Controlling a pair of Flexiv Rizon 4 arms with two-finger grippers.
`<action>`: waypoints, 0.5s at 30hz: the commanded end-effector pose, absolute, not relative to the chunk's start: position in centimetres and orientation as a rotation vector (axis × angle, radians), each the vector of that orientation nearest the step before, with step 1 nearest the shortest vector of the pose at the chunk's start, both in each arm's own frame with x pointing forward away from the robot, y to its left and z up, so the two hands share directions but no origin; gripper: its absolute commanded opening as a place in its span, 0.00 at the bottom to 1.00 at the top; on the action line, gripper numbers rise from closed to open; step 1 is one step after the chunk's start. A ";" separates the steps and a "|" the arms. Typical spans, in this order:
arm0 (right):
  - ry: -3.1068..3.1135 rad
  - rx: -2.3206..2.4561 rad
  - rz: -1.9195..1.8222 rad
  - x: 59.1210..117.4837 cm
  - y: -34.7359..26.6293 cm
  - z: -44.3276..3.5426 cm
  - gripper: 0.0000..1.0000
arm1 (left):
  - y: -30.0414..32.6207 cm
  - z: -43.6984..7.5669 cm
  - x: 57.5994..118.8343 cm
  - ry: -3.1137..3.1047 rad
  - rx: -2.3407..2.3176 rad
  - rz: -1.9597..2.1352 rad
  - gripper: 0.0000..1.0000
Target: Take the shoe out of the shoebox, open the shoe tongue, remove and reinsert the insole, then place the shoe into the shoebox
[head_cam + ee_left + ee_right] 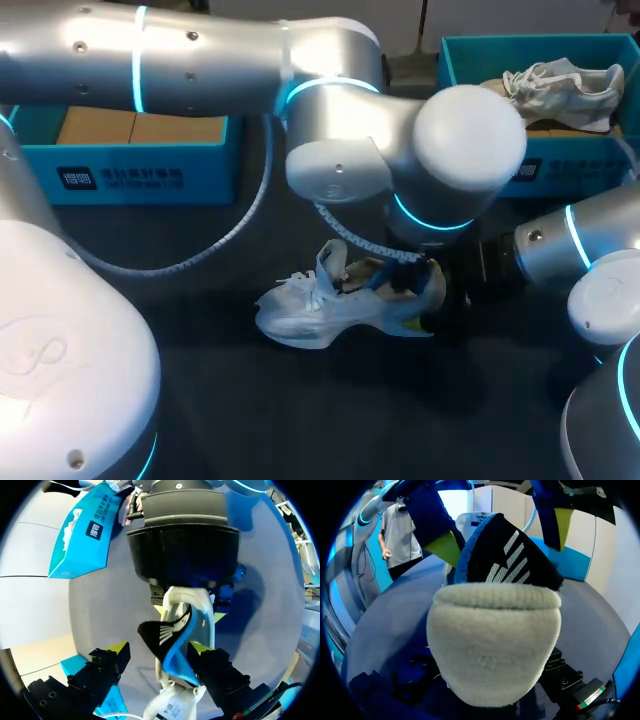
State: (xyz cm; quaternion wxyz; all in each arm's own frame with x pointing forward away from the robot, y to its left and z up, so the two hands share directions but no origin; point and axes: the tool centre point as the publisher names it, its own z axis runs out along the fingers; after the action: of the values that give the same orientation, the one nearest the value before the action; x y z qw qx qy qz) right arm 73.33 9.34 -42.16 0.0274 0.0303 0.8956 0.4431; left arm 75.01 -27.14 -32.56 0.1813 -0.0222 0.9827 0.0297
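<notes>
**Shoe out on the table, heel clamped, insole sticking up**

Head view: Shoe (335, 305) lying mid-table, toe to the left, heel to the right, laces loose. Well apart from the teal shoebox (455, 60) at the far right edge, itself holding a second shoe (560, 85). Another teal box (200, 165) along the far left edge. Bare dark table (330, 420) open on the near side of the shoe and to its left. Crowded above and to the right: left arm (200, 60) crossing over from the left and bending down over the heel, right arm (560, 245) coming in low from the right. Fingers of the left arm hidden here under its own wrist.

Left wrist view: Left gripper (159, 647) spread wide, one yellow tip on each side of the insole (160, 632), black on top, blue beneath, sticking up out of the shoe. One fingertip (202, 647) just beside the blue edge, the other (118, 647) apart from it; nothing pinched. Ahead, right gripper (190, 612) clamped on the heel, a yellow tip against each side.

Right wrist view: Filled by the pale heel, close up, hiding this gripper's own tips. Beyond it, the insole standing out of the opening, flanked by the other gripper's two yellow tips, set apart.
</notes>
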 end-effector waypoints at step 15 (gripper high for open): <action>2.767 0.097 1.360 73.3 9.8 -42.5 0.00 | -27.1 -33.0 74.9 2.749 -0.072 0.117 0.00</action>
State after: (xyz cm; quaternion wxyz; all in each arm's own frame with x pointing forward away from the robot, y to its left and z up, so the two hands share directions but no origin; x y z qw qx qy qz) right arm 73.33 9.35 -42.15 0.0275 0.0303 0.8955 0.4431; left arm 75.09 -27.61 -33.29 0.1924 -0.0264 0.9799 0.0452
